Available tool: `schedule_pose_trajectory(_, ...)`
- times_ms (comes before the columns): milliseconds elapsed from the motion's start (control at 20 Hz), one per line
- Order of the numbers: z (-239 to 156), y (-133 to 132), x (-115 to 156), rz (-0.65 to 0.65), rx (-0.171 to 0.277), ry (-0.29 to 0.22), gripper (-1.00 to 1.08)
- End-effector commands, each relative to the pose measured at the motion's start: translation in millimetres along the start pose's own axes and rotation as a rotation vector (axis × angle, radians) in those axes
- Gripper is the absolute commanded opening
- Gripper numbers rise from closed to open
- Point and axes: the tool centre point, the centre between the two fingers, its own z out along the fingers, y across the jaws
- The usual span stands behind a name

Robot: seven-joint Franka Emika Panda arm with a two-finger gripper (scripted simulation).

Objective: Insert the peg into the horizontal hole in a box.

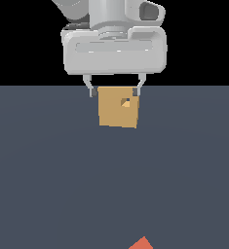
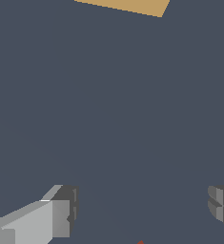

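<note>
The tan box (image 1: 117, 115) stands on the dark floor in the exterior view, with the small dark hole (image 1: 125, 102) toward its face's upper right. Only the orange-red tip of the peg (image 1: 143, 243) shows, at that view's lower edge; its pale half is out of view. My gripper (image 1: 114, 91) hangs high, open and holding nothing, its two fingertips (image 1: 91, 91) showing by the box's top corners. In the wrist view the gripper (image 2: 142, 214) is wide open over bare floor, a strip of the box (image 2: 127, 5) at one edge and a speck of the peg (image 2: 140, 242) at the opposite edge.
A flat dark grey-blue floor (image 1: 47, 170) spreads under everything, ending against black background behind the arm. No other objects show.
</note>
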Motion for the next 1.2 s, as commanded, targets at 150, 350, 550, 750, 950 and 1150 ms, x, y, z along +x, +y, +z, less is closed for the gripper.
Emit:
schedule_pose_trajectory(150, 1.5, 1.1, -4.0, 0.013, 0.000, -0.001, 1.00)
schedule_pose_trajectory(350, 8.5, 5.4, -22.1, 0.074, 0.000, -0.003, 1.00)
schedule_pose_trajectory(550, 21.2, 10.5, -56.5, 0.187, 0.001, -0.007, 1.00)
schedule_pose_trajectory(750, 40.0, 10.6, -108.6, 0.356, 0.002, -0.013, 1.00)
schedule_pose_trajectory(950, 60.2, 0.3, -165.0, 0.541, 0.003, -0.018, 1.00)
schedule_pose_trajectory(1150, 79.6, -20.2, -217.2, 0.723, 0.004, -0.023, 1.00)
